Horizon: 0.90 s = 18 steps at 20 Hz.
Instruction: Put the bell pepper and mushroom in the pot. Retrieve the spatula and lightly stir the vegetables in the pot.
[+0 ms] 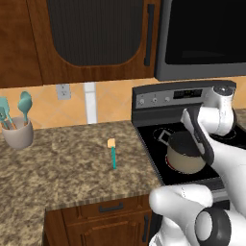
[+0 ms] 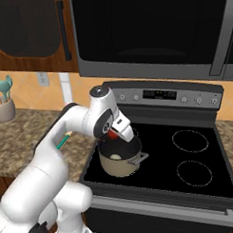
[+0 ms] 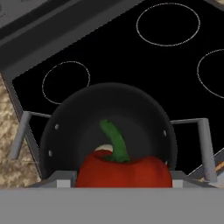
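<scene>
My gripper (image 2: 114, 133) hangs just above the pot (image 2: 122, 166) on the front left burner, shut on the bell pepper (image 3: 124, 170). In the hand view the red pepper with its green stem sits low over the pot's dark inside (image 3: 109, 109). A pale bit of the mushroom (image 2: 116, 157) lies on the pot's bottom, partly hidden behind the pepper (image 3: 103, 148). The spatula (image 1: 113, 153) lies flat on the granite counter to the left of the stove, tan blade pointing to the wall. The arm covers part of the pot (image 1: 185, 157) in the left base view.
A beige cup with teal utensils (image 1: 18, 133) stands at the counter's far left. The black stove top (image 2: 186, 159) has three free burners to the right and behind. A microwave (image 2: 148, 31) and wooden cabinets hang overhead.
</scene>
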Available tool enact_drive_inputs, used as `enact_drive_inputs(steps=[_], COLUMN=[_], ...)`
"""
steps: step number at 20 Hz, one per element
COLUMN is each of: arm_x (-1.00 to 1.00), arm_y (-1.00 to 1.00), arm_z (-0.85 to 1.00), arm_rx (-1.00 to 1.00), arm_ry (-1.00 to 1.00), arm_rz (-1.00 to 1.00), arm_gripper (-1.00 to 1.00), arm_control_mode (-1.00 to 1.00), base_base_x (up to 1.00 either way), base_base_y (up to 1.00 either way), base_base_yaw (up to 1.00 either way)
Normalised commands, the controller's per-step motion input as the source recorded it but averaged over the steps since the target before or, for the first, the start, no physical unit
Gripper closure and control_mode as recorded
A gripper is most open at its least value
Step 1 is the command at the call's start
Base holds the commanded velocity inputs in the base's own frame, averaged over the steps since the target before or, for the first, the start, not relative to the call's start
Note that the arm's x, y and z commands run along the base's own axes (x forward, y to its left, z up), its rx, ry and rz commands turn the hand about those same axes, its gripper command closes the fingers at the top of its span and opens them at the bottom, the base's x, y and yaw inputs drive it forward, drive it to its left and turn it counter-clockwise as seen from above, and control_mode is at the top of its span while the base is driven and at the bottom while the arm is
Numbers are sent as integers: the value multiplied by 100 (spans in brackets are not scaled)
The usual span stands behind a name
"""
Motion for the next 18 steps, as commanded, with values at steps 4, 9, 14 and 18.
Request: enact_drive_inputs(steps=[4,9,14,18], arm_x=[37,20,27,21], arm_y=[-17,-33,0,0], arm_z=[-44,-39,-33,-30], arm_rx=[0,0,0,0], arm_ry=[1,0,0,0], arm_rz=[0,0,0,0], arm_gripper=[100,100,100,100], arm_control_mode=[-100,-100,-100,-100], base_base_x=[0,0,0,0], base_base_y=[0,0,0,0], base_base_yaw=[0,0,0,0])
